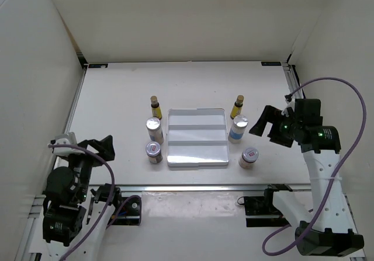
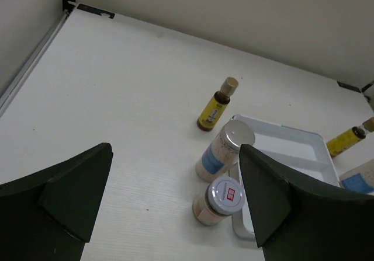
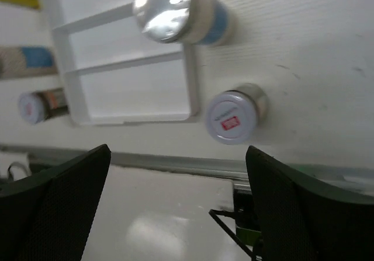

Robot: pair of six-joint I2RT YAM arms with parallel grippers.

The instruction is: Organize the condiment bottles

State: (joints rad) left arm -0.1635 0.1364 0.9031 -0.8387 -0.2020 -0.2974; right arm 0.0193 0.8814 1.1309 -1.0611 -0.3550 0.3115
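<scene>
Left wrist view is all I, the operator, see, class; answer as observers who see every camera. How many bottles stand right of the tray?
Observer: Three: a slim yellow bottle, a blue-labelled jar and a red-labelled jar.
Operator: Has any been stowed?
Observer: No; the tray holds none.
Operator: And the other arm?
Observer: The right fingers hover open beside the blue-labelled jar, touching nothing.
</scene>
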